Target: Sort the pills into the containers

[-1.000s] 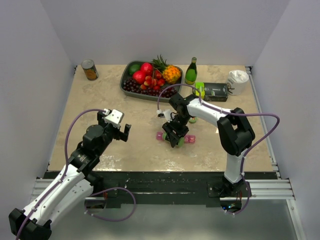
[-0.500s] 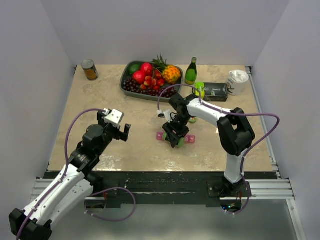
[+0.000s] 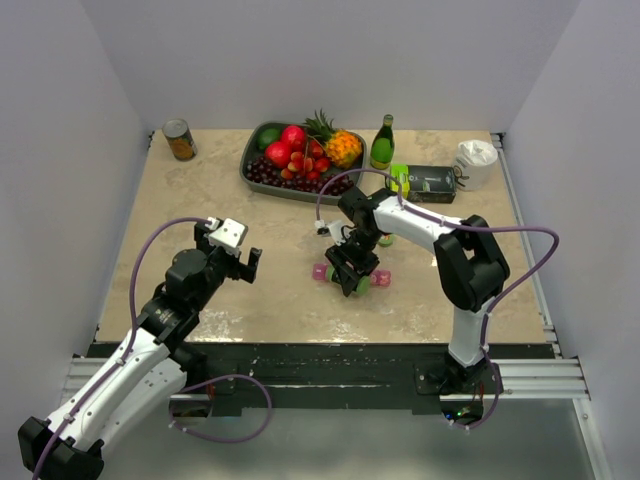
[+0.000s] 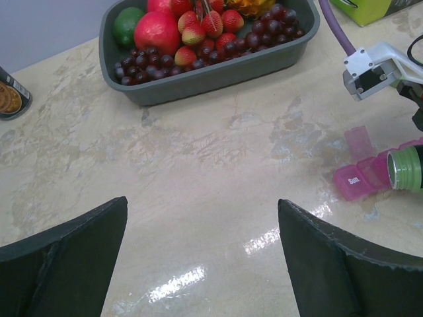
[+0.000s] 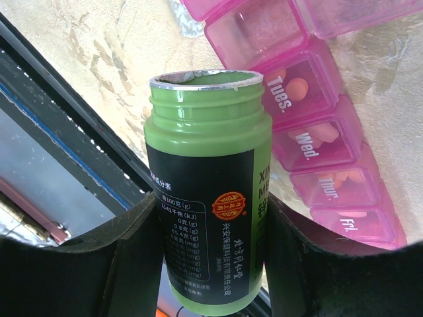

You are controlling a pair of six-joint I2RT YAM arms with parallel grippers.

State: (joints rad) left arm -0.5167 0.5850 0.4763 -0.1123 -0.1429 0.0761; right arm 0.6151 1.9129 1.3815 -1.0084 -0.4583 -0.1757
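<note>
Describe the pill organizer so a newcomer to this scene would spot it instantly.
From the grey fruit tray at the back, come toward the near edge. About halfway, partly under the right gripper holding an open green bottle, lies the pill organizer. It is the only translucent pink thing: a strip of square compartments marked with days.

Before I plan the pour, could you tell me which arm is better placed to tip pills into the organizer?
Right, probably: the right gripper holds the open green bottle at the pink organizer, while the left gripper hangs open over bare table.
</note>
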